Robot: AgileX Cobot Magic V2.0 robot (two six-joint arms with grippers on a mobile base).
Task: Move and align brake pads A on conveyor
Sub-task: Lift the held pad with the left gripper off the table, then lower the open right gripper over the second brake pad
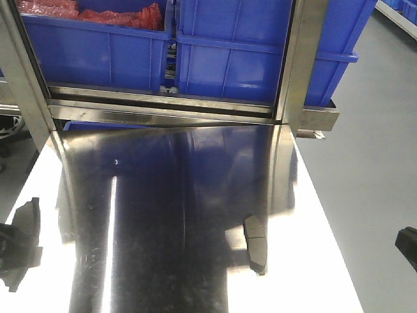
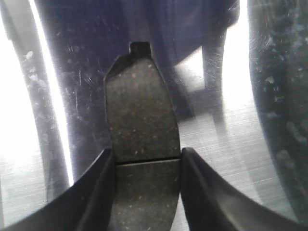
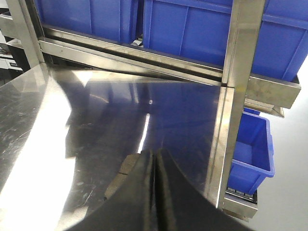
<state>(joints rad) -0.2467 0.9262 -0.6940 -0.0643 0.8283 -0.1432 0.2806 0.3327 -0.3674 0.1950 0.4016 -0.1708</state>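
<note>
Fingers (image 2: 96, 192) of the left gripper (image 2: 147, 156) close on a flat, dark grey, curved-oblong brake pad (image 2: 140, 115) with a grainy friction face. One black finger presses against each long edge, right at the pad's centre groove, so the jaws stand only as wide as the pad. The pad's notched end points away from the wrist camera, over the shiny, scratched steel table (image 1: 163, 195). The pad is lifted clear of the table. In the front view this pad shows at the table's left edge.

The right gripper (image 3: 154, 156) holds nothing. Its two black fingers are pressed flat together, leaving only a thin seam between them. A second brake pad (image 1: 255, 242) of the same dark grey lies flat near the table's right edge. In the right wrist view it is partly hidden behind those closed fingers.

Behind the table, deep blue plastic bins (image 1: 228, 45) sit in a steel rack (image 1: 163, 107). The left bin holds red packets (image 1: 117, 16).
</note>
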